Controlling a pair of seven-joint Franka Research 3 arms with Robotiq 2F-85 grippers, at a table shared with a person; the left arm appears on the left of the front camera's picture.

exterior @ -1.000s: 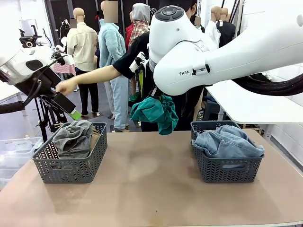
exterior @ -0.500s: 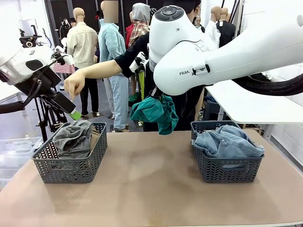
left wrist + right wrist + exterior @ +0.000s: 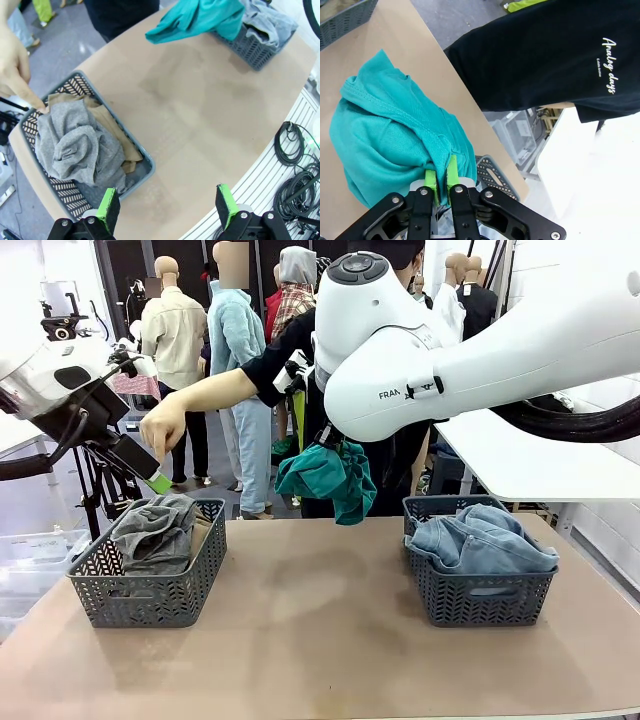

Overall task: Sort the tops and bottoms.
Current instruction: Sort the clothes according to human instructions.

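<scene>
Hanging over the table (image 3: 320, 640), the teal top (image 3: 328, 478) is pinched in the right tool (image 3: 441, 181); grey top (image 3: 155, 530) and jeans (image 3: 480, 540) sit sorted in baskets; left tool (image 3: 167, 207) spread, empty.

Beyond the tan table (image 3: 320, 640) lies a grey floor (image 3: 40, 510), with a white table (image 3: 530, 465) to its right and clear bins (image 3: 25, 555) to its left.

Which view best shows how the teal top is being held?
The right wrist view: the right pincer is shut on a fold of the teal top. The front view shows it hanging bunched under the arm; the left wrist view shows it above the table.
</scene>
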